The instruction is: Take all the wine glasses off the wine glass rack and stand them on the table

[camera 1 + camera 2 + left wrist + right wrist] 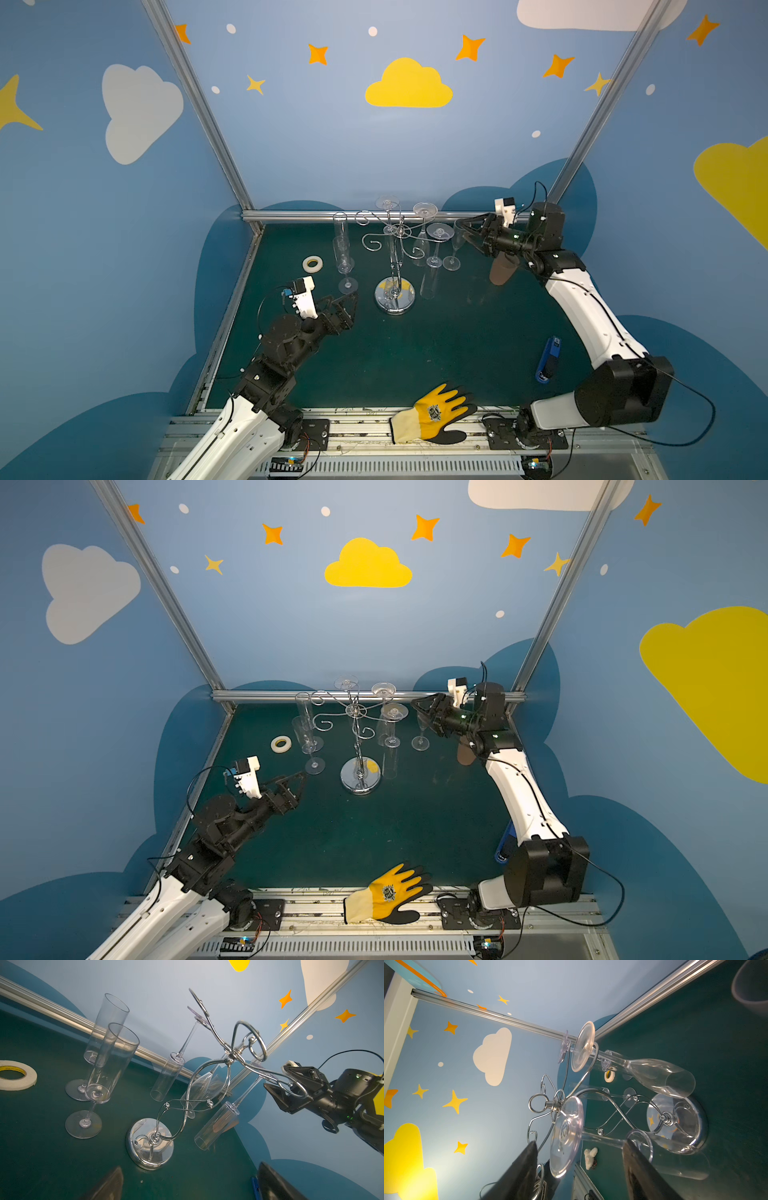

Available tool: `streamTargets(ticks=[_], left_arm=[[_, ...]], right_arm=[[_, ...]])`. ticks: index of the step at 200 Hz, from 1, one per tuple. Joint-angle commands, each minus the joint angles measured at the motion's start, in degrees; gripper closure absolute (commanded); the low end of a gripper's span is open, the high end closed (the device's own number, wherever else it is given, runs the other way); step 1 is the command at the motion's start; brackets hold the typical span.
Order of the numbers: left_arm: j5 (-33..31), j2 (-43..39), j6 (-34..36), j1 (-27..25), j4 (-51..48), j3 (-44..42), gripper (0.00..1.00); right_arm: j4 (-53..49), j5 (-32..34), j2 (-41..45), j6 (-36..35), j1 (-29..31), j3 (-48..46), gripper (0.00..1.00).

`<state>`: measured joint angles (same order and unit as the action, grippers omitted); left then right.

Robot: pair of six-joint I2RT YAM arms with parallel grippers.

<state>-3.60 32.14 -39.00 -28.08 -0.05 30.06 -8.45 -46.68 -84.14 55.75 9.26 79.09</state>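
The chrome wine glass rack point(395, 305) point(360, 786) stands mid-table at the back on its mirrored round base point(152, 1160). Three clear glasses hang upside down from its curled arms. The nearest hanging wine glass point(439, 231) point(394, 712) point(566, 1136) has its foot just in front of my right gripper point(468, 233) point(579, 1144). That gripper is raised beside the rack's right arm and stands open, its dark fingers point(525, 1167) either side of the glass's foot and stem without touching. My left gripper point(348, 300) point(191, 1186) is open and empty, low on the table left of the base.
Two tall flutes point(343, 253) stand upright left of the rack, and a smaller glass point(452, 259) stands right of it under my right gripper. Also here are a tape roll point(312, 263), a brown cup point(502, 270), a blue stapler point(548, 359) and a yellow glove point(436, 413) at the front edge.
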Motion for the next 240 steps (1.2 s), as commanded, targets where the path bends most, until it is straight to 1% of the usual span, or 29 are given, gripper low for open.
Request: streamTargets(ticks=[1, 20, 77, 140, 193, 240], left_arm=[[-0.27, -0.65, 0.43, -0.31, 0.19, -0.60, 0.00], [-0.40, -1.07, 0.33, -0.46, 0.05, -0.98, 0.01], [-1.20, -1.52, 0.68, -0.84, -0.34, -1.15, 0.01], [-1.41, -1.54, 0.66, -1.04, -0.56, -1.32, 0.01], [-1.67, -2.16, 0.61, -1.21, -1.09, -1.72, 0.01], [-2.03, -3.08, 0.79, -1.28, -1.96, -1.76, 0.01]], right_arm=[[3.43, -2.47, -1.77, 2.87, 0.83, 1.94, 0.41], [4.89, -2.70, -3.32, 3.71, 1.79, 2.52, 0.44], [4.40, -3.69, -6.79, 3.36, 4.12, 5.52, 0.50], [4.80, -3.52, -7.74, 3.40, 4.74, 6.09, 0.56], [5.38, -3.42, -7.88, 3.84, 4.96, 6.10, 0.65], [5.89, -3.33, -7.63, 4.43, 5.07, 5.42, 0.69]])
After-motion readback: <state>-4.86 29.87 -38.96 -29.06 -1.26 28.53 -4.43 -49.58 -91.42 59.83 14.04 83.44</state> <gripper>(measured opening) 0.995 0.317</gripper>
